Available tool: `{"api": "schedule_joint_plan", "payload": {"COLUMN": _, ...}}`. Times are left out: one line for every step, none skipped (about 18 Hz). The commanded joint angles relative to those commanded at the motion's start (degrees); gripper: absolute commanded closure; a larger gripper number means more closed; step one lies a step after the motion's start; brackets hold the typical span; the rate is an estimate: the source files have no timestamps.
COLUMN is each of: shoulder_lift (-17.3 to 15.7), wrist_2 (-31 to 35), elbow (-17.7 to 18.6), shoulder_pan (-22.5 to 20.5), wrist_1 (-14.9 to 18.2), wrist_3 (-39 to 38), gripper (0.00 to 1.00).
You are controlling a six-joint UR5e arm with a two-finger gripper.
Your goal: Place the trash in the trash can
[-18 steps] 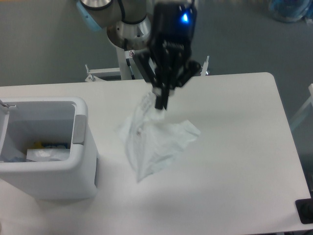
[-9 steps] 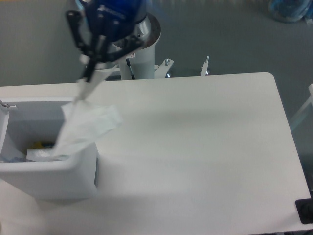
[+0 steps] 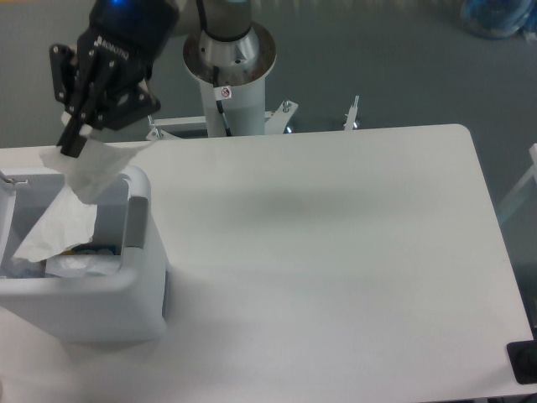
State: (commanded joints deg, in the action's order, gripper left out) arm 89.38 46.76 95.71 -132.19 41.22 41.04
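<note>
White table [image 3: 336, 252]; pincer [image 3: 74, 143] grips plastic bag [image 3: 71, 206] over trash can [image 3: 126, 290]; lettering unreadable

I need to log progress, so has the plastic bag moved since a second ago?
Yes. The plastic bag, pinched in the gripper, has gone from above the table's middle leftward, and now hangs into the trash can.
</note>
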Motion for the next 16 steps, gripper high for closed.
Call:
{"api": "schedule_joint_plan", "payload": {"shoulder_lift": 0.3, "wrist_2": 0.0, "elbow": 0.1, "shoulder_pan": 0.0, "wrist_1": 0.0, "wrist_3": 0.0, "gripper": 1.00}}
{"api": "schedule_joint_plan", "payload": {"shoulder_lift": 0.4, "wrist_2": 0.0, "elbow": 0.3, "shoulder_pan": 0.1, "wrist_1": 0.0, "wrist_3": 0.0, "gripper": 1.00}}
{"api": "schedule_joint_plan", "payload": {"shoulder_lift": 0.4, "wrist_2": 0.0, "elbow": 0.4, "shoulder_pan": 0.3, "wrist_1": 0.0, "wrist_3": 0.0, "gripper": 1.00}}
{"api": "schedule_joint_plan", "payload": {"shoulder_lift": 0.5, "wrist_2": 0.1, "elbow": 0.4, "shoulder_pan": 1.0, "wrist_1": 0.1, "wrist_3": -0.1, "gripper": 1.00}}
{"api": "schedule_joint_plan", "payload": {"shoulder_lift": 0.7, "wrist_2": 0.1, "elbow": 0.5, "shoulder_pan": 1.1, "wrist_1": 0.1, "wrist_3": -0.1, "gripper": 1.00}}
{"api": "schedule_joint_plan", "payload": {"shoulder_lift": 0.9, "wrist_2": 0.1, "elbow": 0.6, "shoulder_pan": 1.2, "wrist_1": 0.1, "wrist_3": -0.2, "gripper": 1.00}}
{"api": "schedule_joint_plan", "payload": {"shoulder_lift": 1.4, "wrist_2": 0.1, "elbow": 0.9, "shoulder_pan": 1.9, "wrist_1": 0.1, "wrist_3": -0.2, "gripper": 1.00}}
{"api": "schedule_joint_plan", "payload": {"shoulder_lift": 2.0, "wrist_2": 0.2, "elbow": 1.0, "shoulder_pan": 2.9, "wrist_1": 0.1, "wrist_3": -0.3, "gripper": 1.00}}
{"api": "schedule_joint_plan", "payload": {"shoulder_lift": 2.6, "wrist_2": 0.2, "elbow": 1.1, "shoulder_pan": 3.8, "wrist_1": 0.2, "wrist_3": -0.6, "gripper": 1.00}}
{"api": "schedule_joint_plan", "payload": {"shoulder_lift": 3.3, "wrist_2": 0.2, "elbow": 1.1, "shoulder_pan": 4.5, "wrist_1": 0.2, "wrist_3": -0.7, "gripper": 1.00}}
{"api": "schedule_joint_plan", "payload": {"shoulder_lift": 3.7, "wrist_2": 0.2, "elbow": 1.3, "shoulder_pan": 5.3, "wrist_1": 0.2, "wrist_3": -0.8, "gripper": 1.00}}
{"api": "schedule_joint_plan", "payload": {"shoulder_lift": 3.8, "wrist_2": 0.2, "elbow": 1.3, "shoulder_pan": 5.8, "wrist_1": 0.2, "wrist_3": -1.0, "gripper": 1.00}}
{"api": "schedule_joint_plan", "payload": {"shoulder_lift": 4.0, "wrist_2": 0.2, "elbow": 1.3, "shoulder_pan": 6.0, "wrist_1": 0.2, "wrist_3": -1.0, "gripper": 1.00}}
{"api": "schedule_joint_plan", "payload": {"shoulder_lift": 4.0, "wrist_2": 0.3, "elbow": 1.5, "shoulder_pan": 6.2, "wrist_1": 0.3, "wrist_3": -0.9, "gripper": 1.00}}
{"api": "schedule_joint_plan", "payload": {"shoulder_lift": 4.1, "wrist_2": 0.3, "elbow": 1.9, "shoulder_pan": 6.5, "wrist_1": 0.3, "wrist_3": -0.9, "gripper": 1.00}}
{"api": "schedule_joint_plan", "payload": {"shoulder_lift": 4.1, "wrist_2": 0.4, "elbow": 2.3, "shoulder_pan": 6.9, "wrist_1": 0.3, "wrist_3": -0.8, "gripper": 1.00}}
